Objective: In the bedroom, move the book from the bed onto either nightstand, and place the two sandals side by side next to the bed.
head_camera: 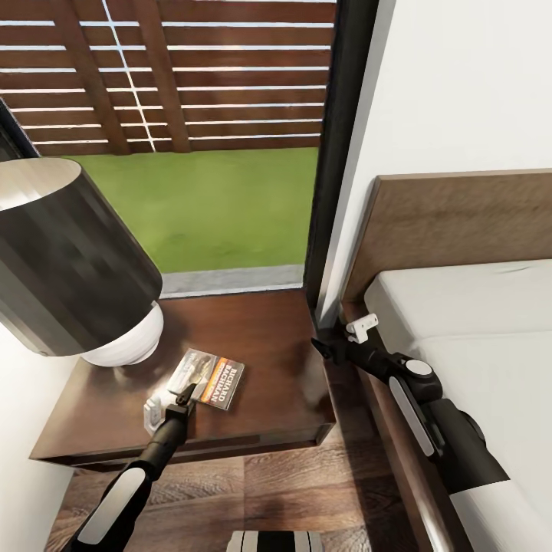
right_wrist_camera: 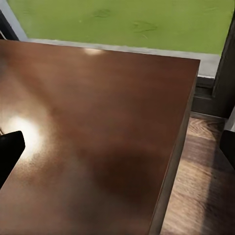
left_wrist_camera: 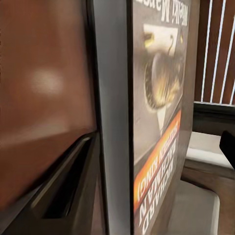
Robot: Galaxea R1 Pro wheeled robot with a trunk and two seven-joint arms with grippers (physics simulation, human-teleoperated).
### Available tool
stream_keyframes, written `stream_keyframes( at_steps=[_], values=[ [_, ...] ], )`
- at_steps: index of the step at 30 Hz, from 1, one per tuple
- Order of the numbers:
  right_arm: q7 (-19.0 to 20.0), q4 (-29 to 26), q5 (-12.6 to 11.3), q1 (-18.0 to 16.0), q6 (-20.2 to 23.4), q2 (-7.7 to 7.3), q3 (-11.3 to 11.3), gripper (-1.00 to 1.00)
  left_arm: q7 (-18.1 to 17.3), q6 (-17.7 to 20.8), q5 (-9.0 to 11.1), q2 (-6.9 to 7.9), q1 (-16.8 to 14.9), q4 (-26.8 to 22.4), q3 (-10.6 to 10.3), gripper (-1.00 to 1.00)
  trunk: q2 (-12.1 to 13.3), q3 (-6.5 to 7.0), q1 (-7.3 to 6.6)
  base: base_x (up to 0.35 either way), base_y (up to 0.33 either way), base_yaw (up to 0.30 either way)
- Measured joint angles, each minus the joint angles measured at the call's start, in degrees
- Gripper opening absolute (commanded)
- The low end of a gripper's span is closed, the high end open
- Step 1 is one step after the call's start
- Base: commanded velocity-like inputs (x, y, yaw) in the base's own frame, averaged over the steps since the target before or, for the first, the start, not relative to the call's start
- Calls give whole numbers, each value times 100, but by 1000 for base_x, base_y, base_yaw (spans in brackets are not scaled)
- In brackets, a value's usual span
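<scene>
The book (head_camera: 217, 379) lies flat on the top of the nightstand (head_camera: 284, 345), dark cover up, with its orange-red band and white lettering showing. My left gripper (head_camera: 187, 395) is at the book's near left edge and stands open. In the left wrist view the book (left_wrist_camera: 161, 122) fills the space between the fingers, one finger (left_wrist_camera: 63, 191) beside its page edge and the other apart from the cover. My right gripper (head_camera: 325, 349) hovers open, holding nothing, at the nightstand's right edge beside the bed (head_camera: 491, 330). The sandals are out of view.
A lamp with a dark shade (head_camera: 69, 261) and a white base stands on the nightstand's left part. A tall dark window frame (head_camera: 337, 153) rises behind, with lawn and a fence outside. The bed's headboard (head_camera: 460, 222) is at right. Wood floor (head_camera: 307, 491) lies in front.
</scene>
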Motion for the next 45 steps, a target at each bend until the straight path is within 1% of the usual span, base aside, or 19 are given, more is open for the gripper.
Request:
stream_keyframes(
  at_steps=[11, 21, 34, 45],
  values=[
    [0, 0, 0, 0, 0, 0, 0, 100, -9, 0, 0, 0, 0, 6, 6, 100, 0, 0, 0, -10, 0, 0],
    [0, 0, 0, 0, 0, 1, 0, 100, -11, 0, -8, 0, 0, 6, 0, 100, 0, 0, 2, -210, 0, 0],
    [0, 0, 0, 0, -2, 0, 0, 100, -17, -1, -2, 0, 0, 6, 1, 100, 0, 0, 0, -17, 0, 0],
    [0, 0, -1, 0, 0, 0, 0, 100, -5, -1, -14, 0, -1, 0, -1, 100, 440, 197, -241, 0, 0, 0]
  ],
)
